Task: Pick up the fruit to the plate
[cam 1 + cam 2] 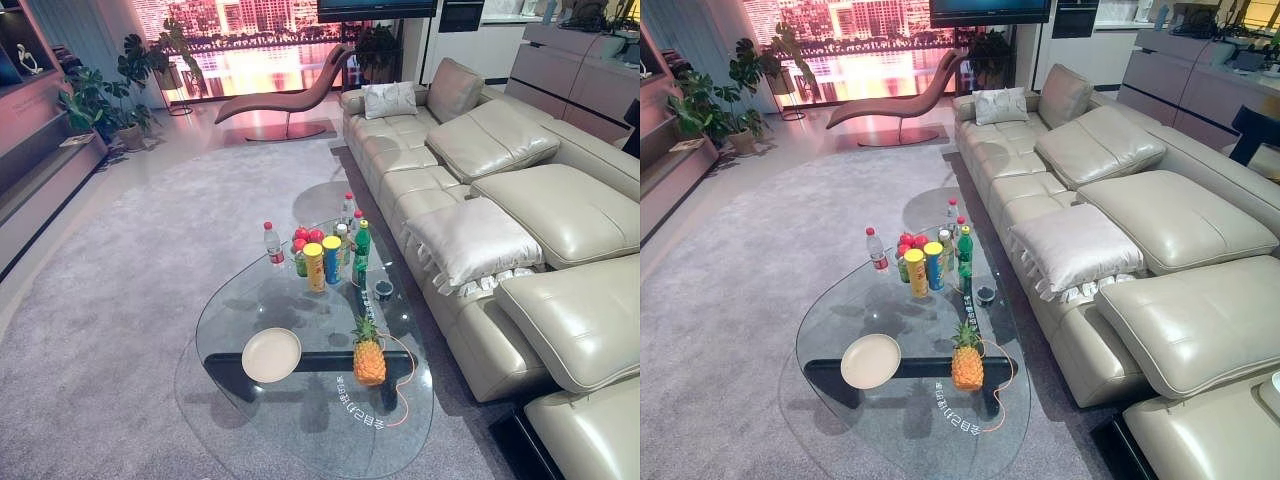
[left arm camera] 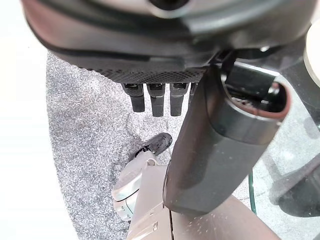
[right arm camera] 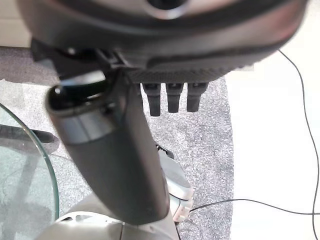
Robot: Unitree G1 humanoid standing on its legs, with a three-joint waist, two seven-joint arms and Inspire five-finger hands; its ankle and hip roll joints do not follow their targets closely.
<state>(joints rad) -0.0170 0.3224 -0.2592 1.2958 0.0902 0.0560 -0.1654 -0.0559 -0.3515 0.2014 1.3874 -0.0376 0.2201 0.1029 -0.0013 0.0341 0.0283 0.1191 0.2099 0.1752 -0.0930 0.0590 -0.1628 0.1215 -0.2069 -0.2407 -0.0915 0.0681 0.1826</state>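
Observation:
A pineapple (image 1: pixel 369 356) lies on its side near the front of the glass coffee table (image 1: pixel 300 420). Just left of it lies an empty cream plate (image 1: pixel 271 354). Red fruit (image 1: pixel 306 237) is heaped in a bowl among the bottles at the table's far end. My left hand (image 2: pixel 157 100) hangs over the grey carpet beside the glass edge, its fingers straight and holding nothing. My right hand (image 3: pixel 172 97) hangs likewise over the carpet on the other side, fingers straight and empty.
A yellow can (image 1: pixel 314 266), a blue can (image 1: pixel 332 259), a green bottle (image 1: pixel 362 251) and other bottles cluster at the table's far end with a small dark cup (image 1: pixel 384 290). A beige leather sofa (image 1: pixel 520 230) runs along the right. Grey carpet (image 1: pixel 130 280) spreads to the left.

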